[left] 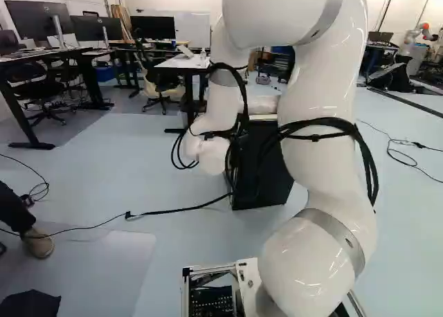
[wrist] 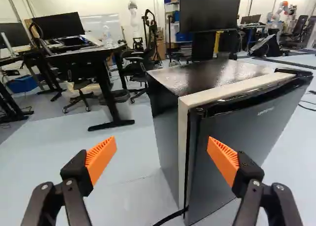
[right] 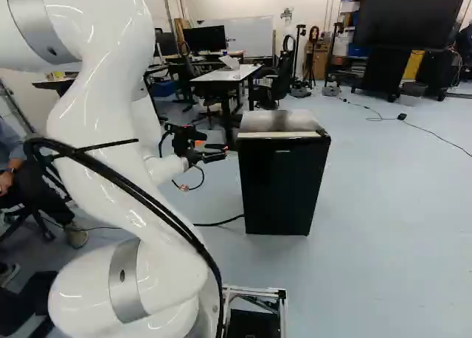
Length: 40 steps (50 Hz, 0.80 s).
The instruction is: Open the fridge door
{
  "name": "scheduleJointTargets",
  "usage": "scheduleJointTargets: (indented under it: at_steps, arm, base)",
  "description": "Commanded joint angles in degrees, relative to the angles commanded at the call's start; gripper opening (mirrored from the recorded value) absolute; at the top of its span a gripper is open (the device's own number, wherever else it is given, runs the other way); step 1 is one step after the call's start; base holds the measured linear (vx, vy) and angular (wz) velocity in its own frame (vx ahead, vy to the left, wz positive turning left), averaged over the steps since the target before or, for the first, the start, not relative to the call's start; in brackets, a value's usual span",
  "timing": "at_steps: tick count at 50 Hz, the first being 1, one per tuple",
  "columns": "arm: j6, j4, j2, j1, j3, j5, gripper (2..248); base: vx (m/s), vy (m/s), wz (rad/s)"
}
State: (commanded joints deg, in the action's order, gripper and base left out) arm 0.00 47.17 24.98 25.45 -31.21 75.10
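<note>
I had my fingers (wrist: pixel 162 143) wide apart, gripping nothing. The fridge door (wrist: pixel 242 130) stood ahead at one o'clock; I judged it slippery and stiff to start, best hooked by its near upright edge (wrist: pixel 193 152).

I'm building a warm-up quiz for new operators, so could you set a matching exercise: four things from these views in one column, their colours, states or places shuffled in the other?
Things
1. Jaws
2. Pads
3. Fridge door
4. Large dark screen

Colours, states, places
A. Closed
B. At the upper right of the right base view
C. Standing wide apart, with nothing gripped
D. Orange

Right pairs: 1-C, 2-D, 3-A, 4-B
</note>
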Motion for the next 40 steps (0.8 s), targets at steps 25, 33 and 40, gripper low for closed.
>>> scheduleJointTargets:
  at_steps: [25,33,40]
  arm:
    - [0.0,10.47,8.73,1.89,-7.38,6.42,247]
    - [0.0,13.79,11.69,1.67,-10.22,8.23,247]
    - [0.0,15.79,13.82,1.21,-12.66,9.06,247]
  base:
    - [0.0,0.0,0.0]
    - [0.0,0.0,0.0]
    - [0.0,0.0,0.0]
